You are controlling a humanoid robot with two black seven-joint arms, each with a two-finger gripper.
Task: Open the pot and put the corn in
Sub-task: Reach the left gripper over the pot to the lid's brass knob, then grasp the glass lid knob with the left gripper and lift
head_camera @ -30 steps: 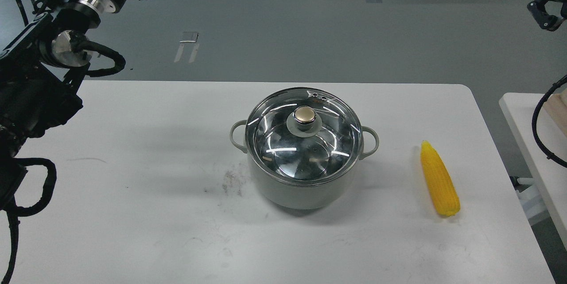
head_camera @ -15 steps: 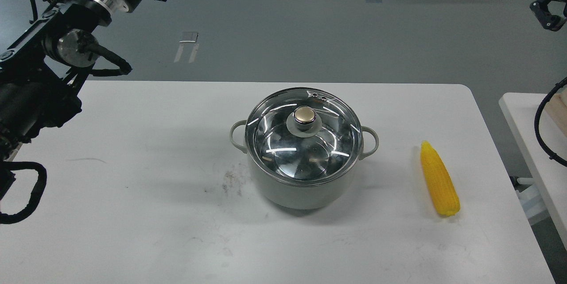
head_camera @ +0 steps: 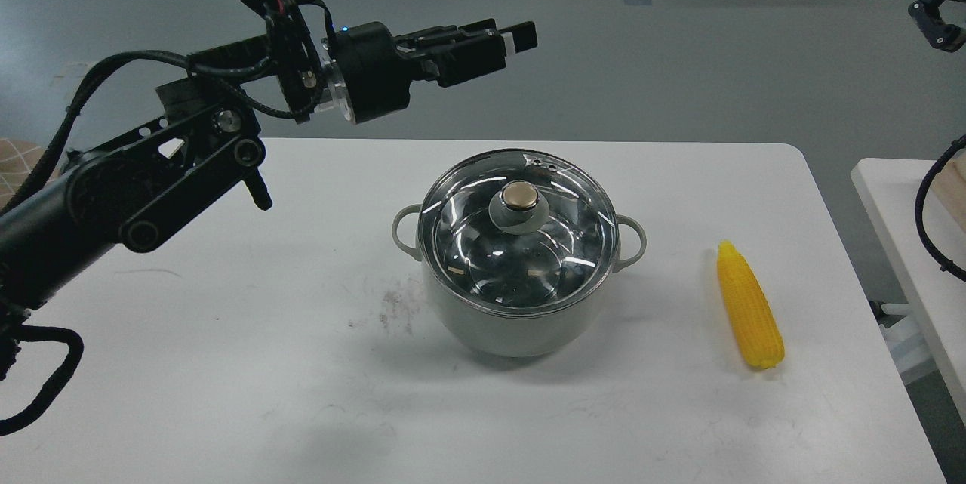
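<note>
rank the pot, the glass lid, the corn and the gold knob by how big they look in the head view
1. pot
2. glass lid, nearly as wide as the pot
3. corn
4. gold knob

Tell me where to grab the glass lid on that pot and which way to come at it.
Grip the gold knob at the centre of the glass lid, coming straight down from above. The knob stands up on a narrower neck, so two fingers can probably close around it; the lid's flat rim sits flush on the pot and offers no hold. The left gripper is nearest.
</note>
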